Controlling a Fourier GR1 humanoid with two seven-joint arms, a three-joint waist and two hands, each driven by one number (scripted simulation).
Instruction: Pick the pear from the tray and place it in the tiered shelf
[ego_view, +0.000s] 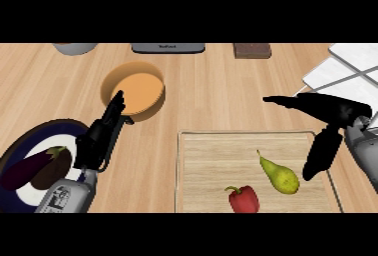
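While the right hand (334, 111) hovers over the tray (214, 170), fingers spread and empty, the pear (279, 175) looks light, smooth, firm; best grasped round its broad belly.

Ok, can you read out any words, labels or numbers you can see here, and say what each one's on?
Dark grey appliance at the view's top edge: a short pale marking, too blurred to read.
No other text shows.
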